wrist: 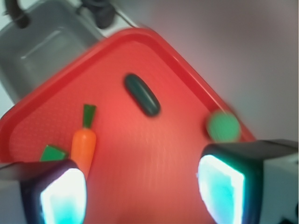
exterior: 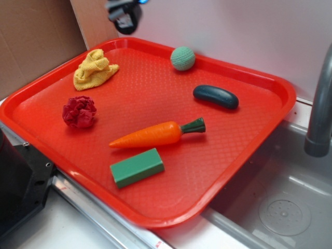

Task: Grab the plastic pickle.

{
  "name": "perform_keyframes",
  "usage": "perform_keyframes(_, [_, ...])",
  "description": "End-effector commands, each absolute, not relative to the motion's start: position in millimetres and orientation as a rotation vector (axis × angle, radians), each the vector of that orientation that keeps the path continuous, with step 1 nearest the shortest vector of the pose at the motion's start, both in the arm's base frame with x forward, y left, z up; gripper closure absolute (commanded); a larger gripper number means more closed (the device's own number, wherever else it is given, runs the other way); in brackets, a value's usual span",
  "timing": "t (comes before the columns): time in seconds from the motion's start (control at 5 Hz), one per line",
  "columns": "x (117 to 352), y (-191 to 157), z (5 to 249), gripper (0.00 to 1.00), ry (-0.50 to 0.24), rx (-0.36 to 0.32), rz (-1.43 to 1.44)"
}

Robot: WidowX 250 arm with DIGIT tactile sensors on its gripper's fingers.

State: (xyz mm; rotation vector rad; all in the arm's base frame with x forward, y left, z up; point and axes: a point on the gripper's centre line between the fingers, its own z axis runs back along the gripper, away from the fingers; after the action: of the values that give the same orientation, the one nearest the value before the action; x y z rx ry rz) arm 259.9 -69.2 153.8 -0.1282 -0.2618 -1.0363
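Your pincer [wrist: 142, 186] released, jaws spread wide, nothing held, high above tray [wrist: 140, 154]. Plastic pickle [wrist: 141, 94] lies ahead of pincer, well apart, untouched. Knitted ball [wrist: 223, 127] nearer, off to one side. Nothing done yet: you approach, descend, clamp.

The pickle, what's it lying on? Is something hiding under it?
The pickle lies straight on the red tray, with bare tray all around it. Whatever is right beneath it is covered, so I cannot see.

Toy kitchen setup, grey plastic sink basin [exterior: 280, 207] with drain, grey faucet [exterior: 320, 104], red serving tray [exterior: 259, 150] of play food, cardboard backdrop [exterior: 31, 41]
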Motion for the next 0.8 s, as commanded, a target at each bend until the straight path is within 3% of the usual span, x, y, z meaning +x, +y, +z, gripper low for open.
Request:
perform_keyframes(0.0, [286, -114, 133, 0.00, -0.322, -0.182, -1.353])
perform_keyframes(0.6, [302, -119, 74, 0.00, -0.158, -0.185, -1.322])
